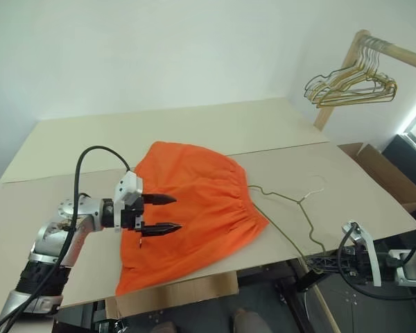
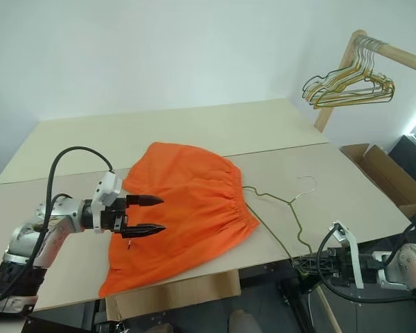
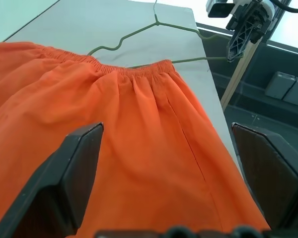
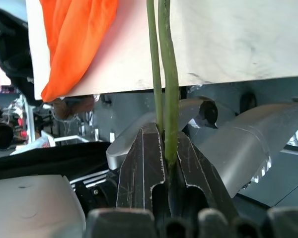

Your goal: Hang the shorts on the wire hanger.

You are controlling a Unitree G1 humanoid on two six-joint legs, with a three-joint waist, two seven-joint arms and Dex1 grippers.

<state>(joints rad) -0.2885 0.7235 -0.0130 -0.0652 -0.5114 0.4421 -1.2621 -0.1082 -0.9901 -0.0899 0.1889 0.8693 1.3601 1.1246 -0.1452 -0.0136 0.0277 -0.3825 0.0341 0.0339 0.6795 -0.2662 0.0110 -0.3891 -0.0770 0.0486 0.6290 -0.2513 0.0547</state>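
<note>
Item: shorts [image 1: 194, 208], bright orange, spread flat on the pale table [image 1: 194, 125], gathered waistband facing the right-hand side, lower hem hanging over the near edge. Item: wire hanger [image 1: 291, 208], thin, dark, lying on the table just beside the waistband, one corner reaching past the table's near edge. Right gripper [image 2: 306, 263], below that edge, clamped tight on the hanger's wire at that corner. Left gripper [image 1: 168, 213], fingers spread wide, empty, hovering just above the middle of the shorts. Handling note: the step appears to be bringing hanger and waistband together; best done by pinching the fabric close to the elastic, not mid-cloth, and keeping the wire level so it slides in cleanly.
</note>
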